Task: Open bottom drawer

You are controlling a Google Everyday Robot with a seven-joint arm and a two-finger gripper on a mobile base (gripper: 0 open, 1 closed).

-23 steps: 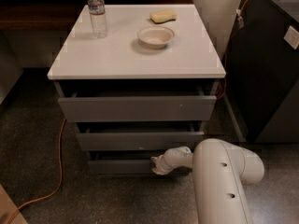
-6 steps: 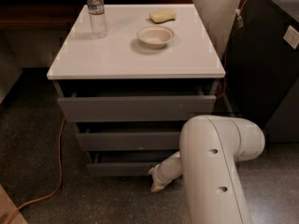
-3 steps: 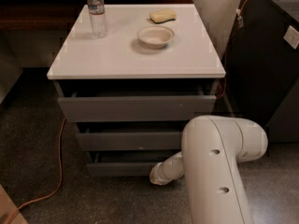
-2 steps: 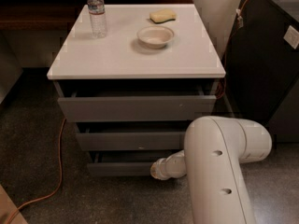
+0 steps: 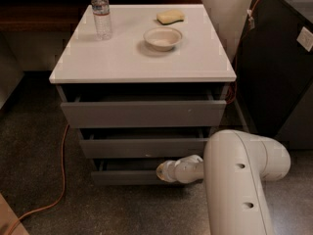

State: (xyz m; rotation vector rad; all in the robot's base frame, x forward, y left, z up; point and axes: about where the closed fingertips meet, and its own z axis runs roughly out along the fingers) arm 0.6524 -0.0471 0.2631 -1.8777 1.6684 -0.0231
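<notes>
- Bottom drawer (image 5: pixel 124 177): the lowest of the three grey fronts of the cabinet, close to the floor. It stands slightly pulled out, so a dark strip of its interior shows above the flat front.
- Gripper (image 5: pixel 164 171): a pale, rounded end lying at the upper edge of the bottom drawer's front, towards its right side and overlapping it. Whether it touches the front or grips anything cannot be told.
- Arm (image 5: pixel 239 180): a thick white segment that fills the lower right. A narrower wrist runs leftward from it to the gripper and covers the right end of the bottom drawer.
- Middle drawer (image 5: pixel 142 147): directly above the gripper, also slightly out, with a white speck on its lower edge.
- Top drawer (image 5: pixel 142 113): the widest and tallest front, just under the white cabinet top (image 5: pixel 112 58), with a gap open above it.
- On the cabinet top: a water bottle (image 5: pixel 101 11) upright at the back left, a bowl (image 5: pixel 163 37) near the centre, and a yellow sponge (image 5: pixel 170 16) behind the bowl.
- Surroundings: an orange cable (image 5: pixel 61 180) trails over the speckled floor (image 5: pixel 39 151) left of the cabinet, and a dark unit (image 5: pixel 279 72) stands to the right.
</notes>
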